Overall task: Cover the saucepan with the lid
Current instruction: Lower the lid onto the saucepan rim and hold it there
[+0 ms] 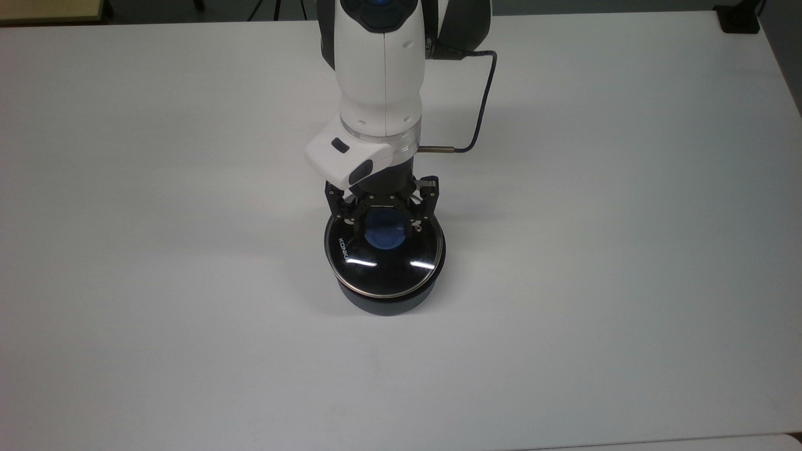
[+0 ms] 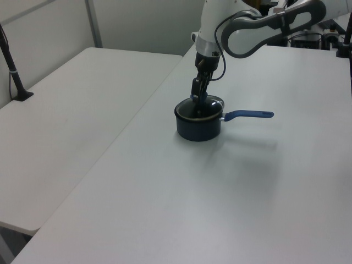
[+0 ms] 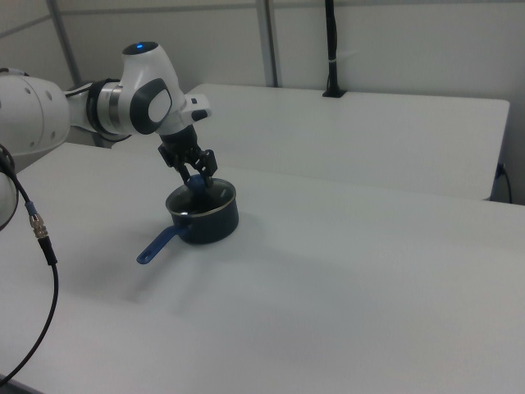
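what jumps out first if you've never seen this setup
The white arm reaching down mid-table, its gripper at the blue knob of the lid sitting on the saucepan. Next, the pan's blue handle, pointing toward the left view's right. All else is bare white table, with a black cable looping off the wrist.

Top view looks steeply down, facing me; left and right views flank my worktop [image 1: 188, 188], sharing the saucepan [image 2: 198, 127].
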Robot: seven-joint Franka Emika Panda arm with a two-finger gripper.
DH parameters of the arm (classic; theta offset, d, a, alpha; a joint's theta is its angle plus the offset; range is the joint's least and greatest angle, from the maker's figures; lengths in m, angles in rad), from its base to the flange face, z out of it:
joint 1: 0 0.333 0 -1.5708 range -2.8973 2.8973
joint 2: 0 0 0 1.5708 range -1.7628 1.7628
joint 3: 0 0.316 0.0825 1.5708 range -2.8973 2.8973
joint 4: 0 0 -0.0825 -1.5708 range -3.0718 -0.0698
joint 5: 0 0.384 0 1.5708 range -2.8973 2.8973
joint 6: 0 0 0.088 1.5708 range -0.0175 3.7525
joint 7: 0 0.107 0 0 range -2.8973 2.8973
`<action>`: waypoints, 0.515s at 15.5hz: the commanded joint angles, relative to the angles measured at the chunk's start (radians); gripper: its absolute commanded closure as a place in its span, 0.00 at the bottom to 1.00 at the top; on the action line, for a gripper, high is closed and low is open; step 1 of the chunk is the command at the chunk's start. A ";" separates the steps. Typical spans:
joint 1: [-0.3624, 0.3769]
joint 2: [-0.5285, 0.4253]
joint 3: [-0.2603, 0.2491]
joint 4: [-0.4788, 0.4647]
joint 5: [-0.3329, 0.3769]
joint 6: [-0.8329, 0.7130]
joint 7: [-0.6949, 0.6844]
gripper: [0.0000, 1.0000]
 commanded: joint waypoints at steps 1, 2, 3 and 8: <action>0.011 0.002 -0.009 -0.008 -0.030 0.014 0.040 0.07; 0.009 0.002 -0.009 -0.008 -0.031 0.013 0.043 0.00; 0.009 0.000 -0.011 -0.004 -0.031 0.010 0.046 0.00; -0.004 -0.062 -0.019 0.002 -0.031 -0.035 0.042 0.00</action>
